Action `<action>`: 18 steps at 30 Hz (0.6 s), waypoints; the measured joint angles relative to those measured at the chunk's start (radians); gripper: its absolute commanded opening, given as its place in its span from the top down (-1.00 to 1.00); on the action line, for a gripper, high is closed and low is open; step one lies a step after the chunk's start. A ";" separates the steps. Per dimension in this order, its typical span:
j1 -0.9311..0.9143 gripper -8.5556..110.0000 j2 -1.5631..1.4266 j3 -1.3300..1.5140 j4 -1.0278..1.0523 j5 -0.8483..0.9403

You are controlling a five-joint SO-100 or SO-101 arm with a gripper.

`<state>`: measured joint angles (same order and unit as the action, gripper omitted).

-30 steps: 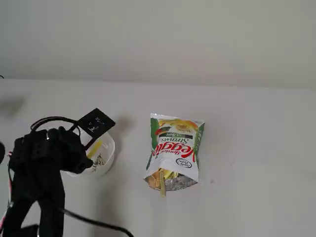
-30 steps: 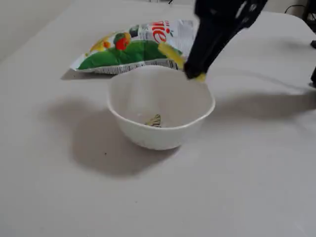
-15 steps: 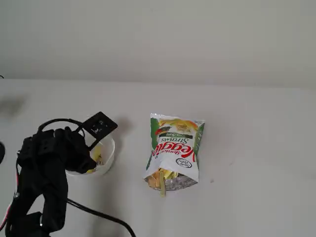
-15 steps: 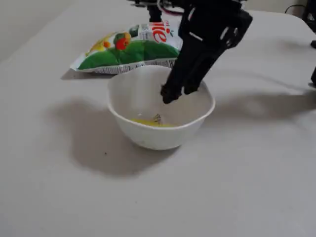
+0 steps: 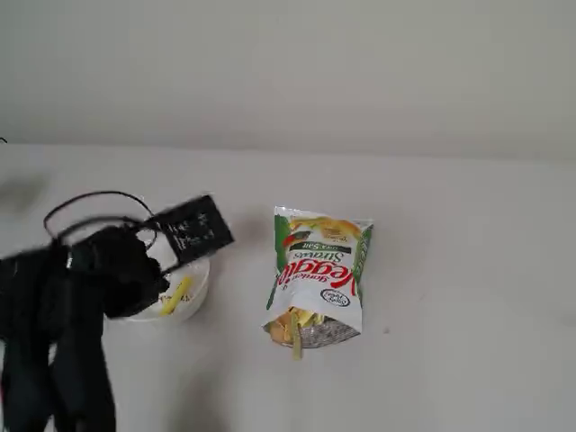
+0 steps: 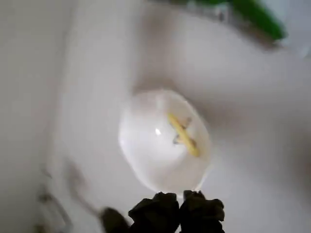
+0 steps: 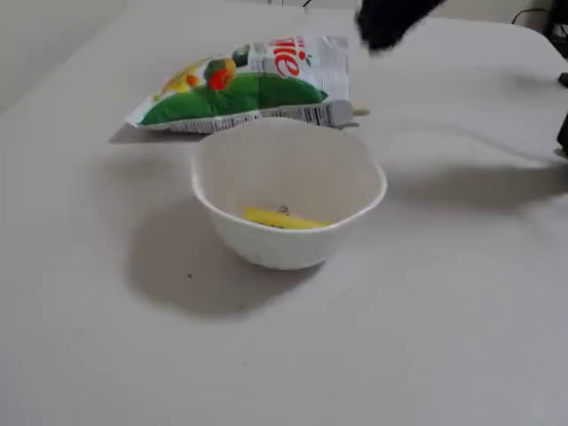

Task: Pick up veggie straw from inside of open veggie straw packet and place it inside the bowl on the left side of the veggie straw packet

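The pale-yellow veggie straw (image 7: pixel 284 218) lies flat on the bottom of the white bowl (image 7: pixel 293 250), free of the gripper. In the wrist view the straw (image 6: pixel 183 134) crosses the small dark mark inside the bowl (image 6: pixel 146 145). My gripper (image 6: pixel 179 208) hangs above the bowl's near rim, its dark fingertips pressed together and holding nothing. In a fixed view it is a blurred black shape (image 7: pixel 390 19) high above the table. The veggie straw packet (image 5: pixel 319 270) lies to the right of the bowl (image 5: pixel 200 274), its open silvery end toward the camera.
Several orange and yellow sticks (image 5: pixel 293 331) poke out of the packet's mouth. My black arm (image 5: pixel 90 297) and its cables cover the left part of the bowl in a fixed view. The pale table (image 7: pixel 133 355) surrounds both things.
The straw went from between the fingers into the bowl. Since then the gripper has lifted up and away from the bowl, and its fingers have closed.
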<state>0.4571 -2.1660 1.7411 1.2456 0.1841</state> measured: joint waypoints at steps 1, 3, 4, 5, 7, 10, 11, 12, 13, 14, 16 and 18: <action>-0.032 0.86 -0.067 0.021 0.005 -0.029; -0.094 0.86 -0.187 0.060 0.018 -0.066; -0.123 0.86 -0.233 0.074 0.025 -0.083; -0.146 0.86 -0.276 0.092 0.029 -0.092; -0.186 0.86 -0.380 0.158 0.040 -0.109; -0.233 0.86 -0.522 0.239 0.049 -0.120; -0.242 0.85 -0.574 0.276 0.051 -0.129; -0.258 0.85 -0.626 0.313 0.051 -0.129; -0.276 0.86 -0.689 0.353 0.051 -0.129; -0.290 0.86 -0.742 0.382 0.051 -0.129; -0.305 0.86 -0.808 0.417 0.055 -0.124; -0.311 0.85 -0.859 0.457 0.058 -0.115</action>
<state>0.1457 -3.0250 2.1982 1.3039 0.0690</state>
